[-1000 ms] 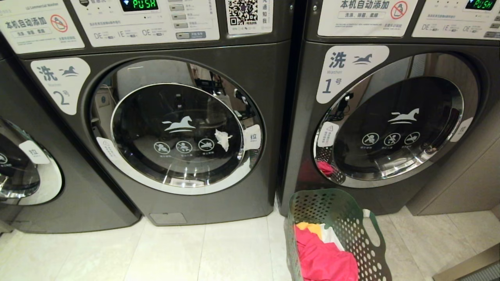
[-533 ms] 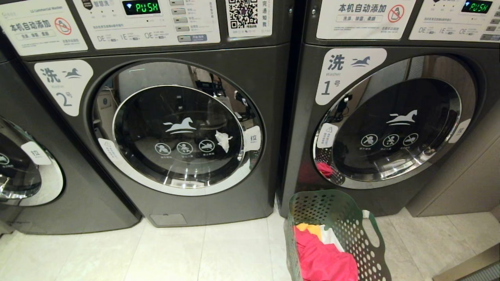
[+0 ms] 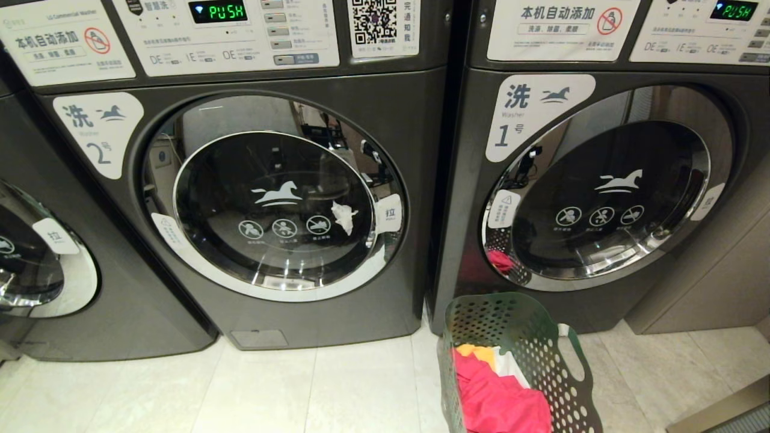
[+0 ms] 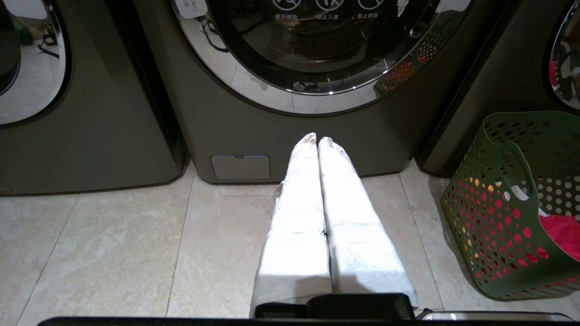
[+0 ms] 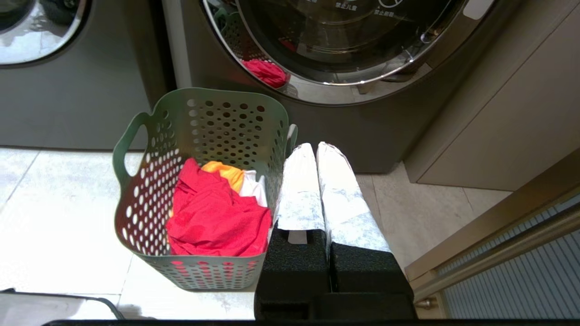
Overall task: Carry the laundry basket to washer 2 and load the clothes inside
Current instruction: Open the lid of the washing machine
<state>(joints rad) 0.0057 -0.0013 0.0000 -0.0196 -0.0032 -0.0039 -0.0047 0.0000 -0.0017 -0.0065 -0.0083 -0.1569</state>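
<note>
Both hands, left point(image 4: 318, 140) and right point(image 5: 316, 147), closed, empty; laundry basket point(image 3: 541, 337) upright, mouth up.

Washer 2 point(image 3: 271, 198) stood with its round glass door closed, its display reading PUSH. To its right stood the identical washer labelled 1 point(image 3: 601, 192), also closed. The laundry basket point(image 3: 529, 337) sat on the pale tiled floor point(image 3: 240, 391) before washer 1's lower left corner, the clothes point(image 3: 499, 397) heaped inside, pink-red uppermost.
</note>
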